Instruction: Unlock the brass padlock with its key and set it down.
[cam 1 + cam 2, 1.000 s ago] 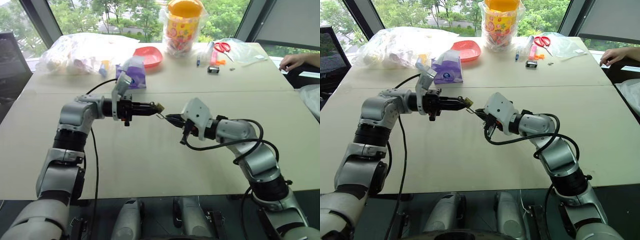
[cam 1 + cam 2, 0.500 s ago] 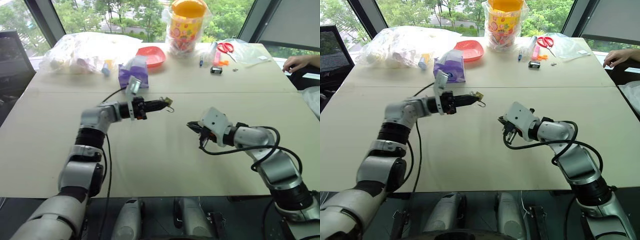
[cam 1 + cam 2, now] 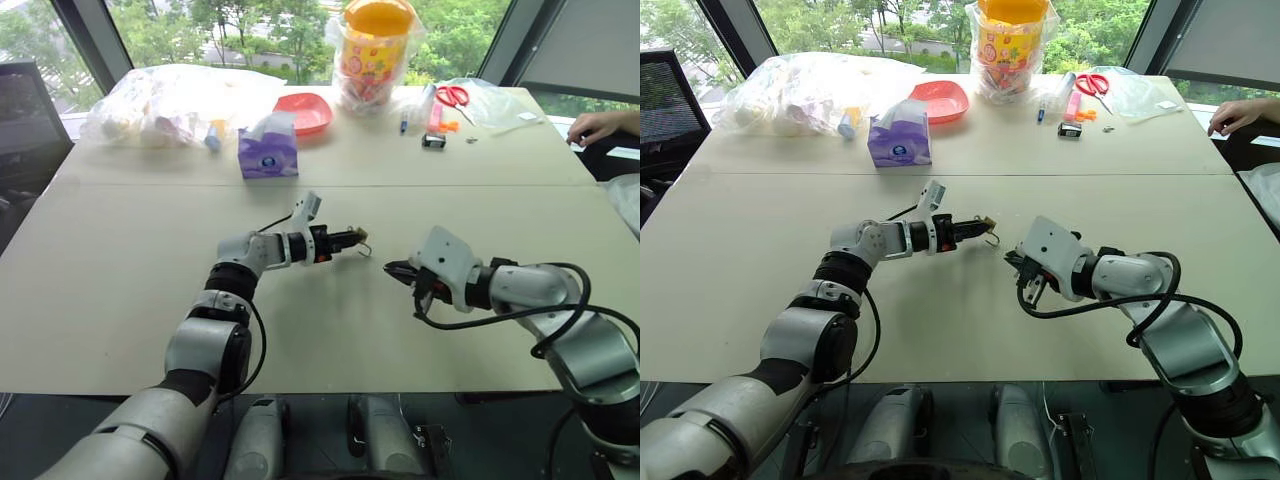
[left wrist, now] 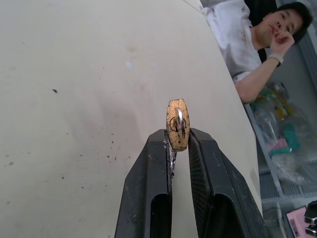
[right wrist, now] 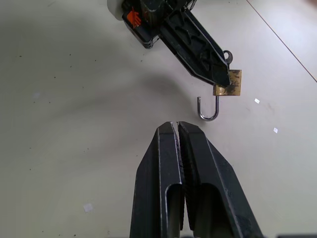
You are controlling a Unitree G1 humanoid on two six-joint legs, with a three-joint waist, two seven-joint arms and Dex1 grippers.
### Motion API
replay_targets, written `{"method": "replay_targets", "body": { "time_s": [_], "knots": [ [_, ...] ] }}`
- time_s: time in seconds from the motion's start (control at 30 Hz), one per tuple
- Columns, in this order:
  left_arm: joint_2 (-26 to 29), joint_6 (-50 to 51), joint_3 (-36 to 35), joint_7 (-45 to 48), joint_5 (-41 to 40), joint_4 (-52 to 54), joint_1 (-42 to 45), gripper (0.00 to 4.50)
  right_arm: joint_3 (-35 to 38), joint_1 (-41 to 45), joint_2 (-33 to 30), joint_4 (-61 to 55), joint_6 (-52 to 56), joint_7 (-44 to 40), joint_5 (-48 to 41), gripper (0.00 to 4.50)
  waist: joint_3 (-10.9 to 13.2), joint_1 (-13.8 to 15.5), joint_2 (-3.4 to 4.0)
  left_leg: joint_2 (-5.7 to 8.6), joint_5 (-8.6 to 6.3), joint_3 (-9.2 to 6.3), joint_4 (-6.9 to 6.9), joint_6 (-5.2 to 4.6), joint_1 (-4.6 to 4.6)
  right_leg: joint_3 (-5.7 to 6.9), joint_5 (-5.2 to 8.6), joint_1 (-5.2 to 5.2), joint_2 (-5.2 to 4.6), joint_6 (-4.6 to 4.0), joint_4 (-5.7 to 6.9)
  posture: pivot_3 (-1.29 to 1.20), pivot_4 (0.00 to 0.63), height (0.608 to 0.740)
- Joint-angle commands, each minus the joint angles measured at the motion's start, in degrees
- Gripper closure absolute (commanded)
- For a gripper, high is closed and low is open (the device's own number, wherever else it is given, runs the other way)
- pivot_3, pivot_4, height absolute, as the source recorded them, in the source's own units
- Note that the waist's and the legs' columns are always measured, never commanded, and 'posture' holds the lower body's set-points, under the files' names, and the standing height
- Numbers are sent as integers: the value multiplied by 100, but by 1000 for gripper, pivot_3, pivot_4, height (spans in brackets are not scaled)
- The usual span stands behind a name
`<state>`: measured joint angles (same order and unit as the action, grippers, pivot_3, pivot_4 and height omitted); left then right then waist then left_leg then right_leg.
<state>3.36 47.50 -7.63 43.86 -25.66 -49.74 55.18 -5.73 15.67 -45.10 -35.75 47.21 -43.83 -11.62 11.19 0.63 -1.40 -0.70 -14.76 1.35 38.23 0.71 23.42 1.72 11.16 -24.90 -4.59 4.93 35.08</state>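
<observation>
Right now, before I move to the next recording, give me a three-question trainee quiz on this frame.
1. True or false: the left gripper is shut on the small squarish brass padlock.
2. The padlock's thin silvery U-shaped shackle is: A) locked shut B) swung open, one end free C) missing.
3. What does the right gripper hold?

Key
1. True; its fingers pinch the brass body above the beige tabletop.
2. B.
3. Nothing seen; its jaws are shut together, apart from the padlock.
</observation>
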Motion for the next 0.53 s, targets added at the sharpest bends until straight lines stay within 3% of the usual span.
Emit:
{"method": "replay_targets", "body": {
  "time_s": [0.03,0.17,0.23,0.4,0.5,0.53],
  "knots": [
    [81,189,-19,72,-55,192,25,3152,103,-30,-78,-196,-25,51,-44,4500,0,1,0,0,0,0,0,0,0,0,1,0,0,-2,0,0,150,740],
    [252,266,67,-160,127,406,-64,1456,83,-7,-84,-165,-26,54,-58,4500,-1,3,-1,0,0,0,0,0,-2,0,9,3,-1,-16,0,0,150,740],
    [489,308,253,-121,235,1036,-323,1456,118,-74,-107,-159,-40,35,-77,4500,-1,-26,-2,0,0,0,1,0,-4,0,9,3,-1,-17,0,0,150,740],
    [1411,514,674,189,94,3767,-1555,1456,311,-375,-177,-82,-155,88,-85,4500,-2,-157,0,-16,0,0,-8,1,-10,-2,7,-1,5,-19,6,0,150,740],
    [1910,239,664,76,186,4878,-2150,1456,450,-520,41,226,-482,389,64,4500,-2,-122,0,-18,0,-2,-10,1,-9,-6,8,-2,4,-20,5,0,150,740],
    [2021,289,601,-18,166,5139,-2297,1456,715,-569,413,465,-629,670,-40,4500,-2,-122,0,-17,0,-1,-7,1,-10,-6,10,-1,1,-23,5,0,150,740]
  ]
}}
